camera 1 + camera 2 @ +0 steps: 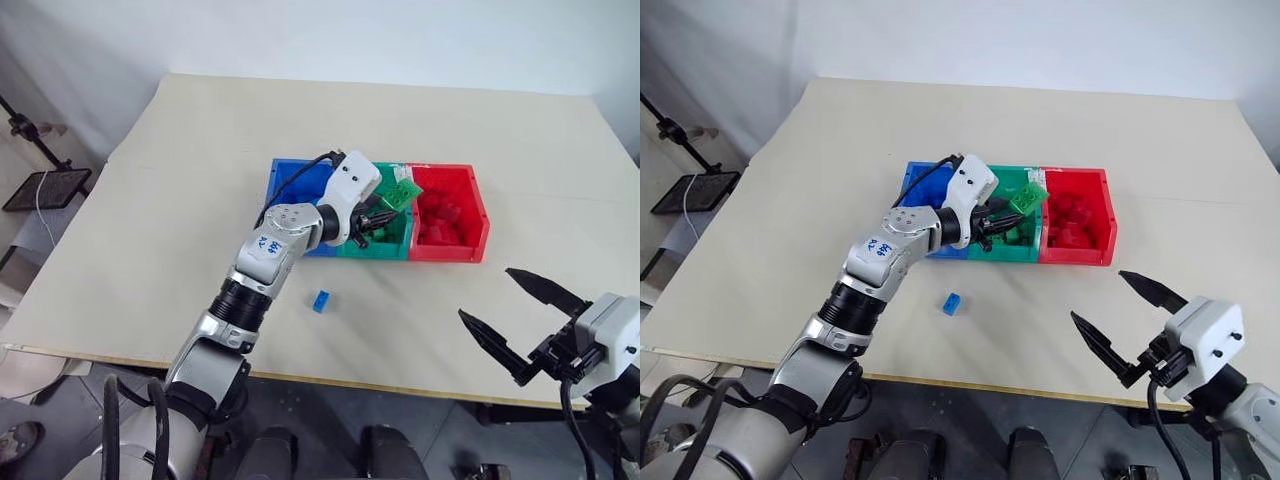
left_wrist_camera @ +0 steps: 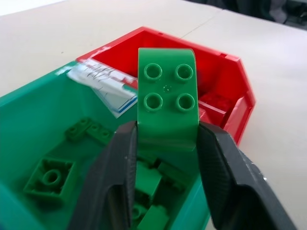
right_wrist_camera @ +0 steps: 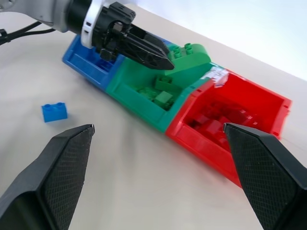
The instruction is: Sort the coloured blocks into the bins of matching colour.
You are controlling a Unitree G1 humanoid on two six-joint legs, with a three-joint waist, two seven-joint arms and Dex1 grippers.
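- While hung over the green bin (image 1: 392,243), the large green block (image 2: 167,103) is clamped between the left gripper's (image 2: 167,143) fingers.
- The right gripper (image 1: 520,322) is spread wide, empty, near the table's (image 1: 200,150) edge.
- One blue block (image 1: 321,301) is left on the table.

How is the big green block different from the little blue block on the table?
The big green block is green and larger; the little blue block is blue and much smaller. The green one is held up between the left gripper's fingers over the green bin; the blue one lies alone on the table. Both are studded toy bricks.
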